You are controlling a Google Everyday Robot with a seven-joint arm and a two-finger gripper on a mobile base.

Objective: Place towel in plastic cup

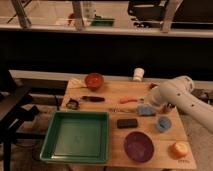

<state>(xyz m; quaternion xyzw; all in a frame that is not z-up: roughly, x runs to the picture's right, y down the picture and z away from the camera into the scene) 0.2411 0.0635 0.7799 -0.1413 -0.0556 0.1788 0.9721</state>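
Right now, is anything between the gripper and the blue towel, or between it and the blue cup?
Nothing visible does. The gripper is right at the blue towel, at its upper edge, and only bare table lies between the towel and the blue cup.

The wooden table [114, 90] bears many things. The gripper [168, 106] is over its right side. Just in front of the gripper lies a blue towel [146, 110], and near it, toward the camera, stands a blue cup [163, 123]. Farther left are a black block [127, 122], a green tray [50, 145] and a red bowl [93, 80]. Behind the gripper stands a white cup [138, 74]. At the near edge are a purple plate [138, 146] and an orange object [179, 149].
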